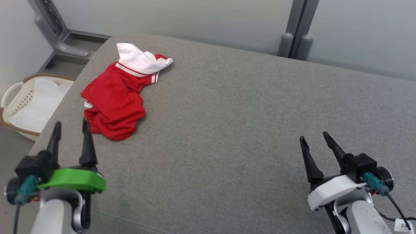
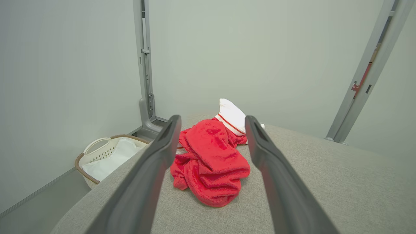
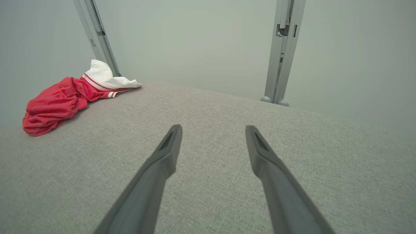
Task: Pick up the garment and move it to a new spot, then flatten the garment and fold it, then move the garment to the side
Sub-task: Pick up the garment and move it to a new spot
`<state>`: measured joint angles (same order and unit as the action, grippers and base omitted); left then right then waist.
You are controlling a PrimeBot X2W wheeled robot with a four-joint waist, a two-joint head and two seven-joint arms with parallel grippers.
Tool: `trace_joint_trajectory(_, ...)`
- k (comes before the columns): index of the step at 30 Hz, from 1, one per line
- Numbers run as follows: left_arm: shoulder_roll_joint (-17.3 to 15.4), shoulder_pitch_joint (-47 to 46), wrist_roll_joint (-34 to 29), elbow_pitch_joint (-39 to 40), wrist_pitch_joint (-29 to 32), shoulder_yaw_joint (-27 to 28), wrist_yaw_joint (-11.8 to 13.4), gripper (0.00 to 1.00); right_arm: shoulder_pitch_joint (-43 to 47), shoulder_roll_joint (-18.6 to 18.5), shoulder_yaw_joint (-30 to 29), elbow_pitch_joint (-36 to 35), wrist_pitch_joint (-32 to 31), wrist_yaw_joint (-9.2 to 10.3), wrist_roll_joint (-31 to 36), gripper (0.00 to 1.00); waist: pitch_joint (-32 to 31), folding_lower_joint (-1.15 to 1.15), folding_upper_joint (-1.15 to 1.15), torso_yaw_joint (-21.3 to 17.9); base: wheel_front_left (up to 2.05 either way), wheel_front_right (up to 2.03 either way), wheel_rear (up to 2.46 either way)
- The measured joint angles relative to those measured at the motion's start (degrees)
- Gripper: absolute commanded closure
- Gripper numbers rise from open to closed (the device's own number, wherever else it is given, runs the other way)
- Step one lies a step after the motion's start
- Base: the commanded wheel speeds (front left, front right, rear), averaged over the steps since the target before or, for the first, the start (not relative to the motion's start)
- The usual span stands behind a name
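A crumpled red garment (image 1: 115,99) with a white, red-striped part at its far end lies in a heap on the left side of the grey padded surface (image 1: 247,130). My left gripper (image 1: 71,125) stands open just short of the heap's near edge, nothing between its fingers. In the left wrist view the garment (image 2: 211,162) lies straight ahead between the two fingers of that gripper (image 2: 213,122). My right gripper (image 1: 315,136) is open over bare fabric at the lower right. From the right wrist the garment (image 3: 61,102) sits far off to the left, and the gripper (image 3: 213,128) holds nothing.
A cream laundry basket (image 1: 14,92) with white cloth inside stands on the floor beside the surface's left edge. Grey metal posts (image 1: 297,29) rise behind the surface against the pale wall. Bare grey fabric stretches across the middle and right.
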<state>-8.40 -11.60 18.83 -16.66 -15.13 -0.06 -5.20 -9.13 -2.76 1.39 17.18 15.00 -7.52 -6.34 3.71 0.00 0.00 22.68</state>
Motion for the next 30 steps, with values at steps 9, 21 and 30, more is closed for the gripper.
trace_joint_trajectory(9,-7.1,-15.9,0.9,-10.3,2.0,1.4,-1.2,0.0,-2.7,0.0,0.3,-0.2,0.0,0.0,2.5,0.0,3.4,0.0,0.0,-2.0,0.0,0.0,0.0)
trace_joint_trajectory(21,-8.1,-27.5,5.9,-32.4,12.3,-0.2,-1.9,0.0,-7.1,0.0,1.6,-0.5,0.0,0.0,5.7,0.0,9.9,0.0,0.0,-5.5,0.0,0.0,0.0)
trace_joint_trajectory(30,-8.4,-32.7,8.1,-42.6,18.1,-1.6,-2.1,0.0,-10.5,0.0,2.2,-1.2,0.0,0.0,7.6,0.0,16.3,0.0,0.0,-7.9,0.0,0.0,0.0)
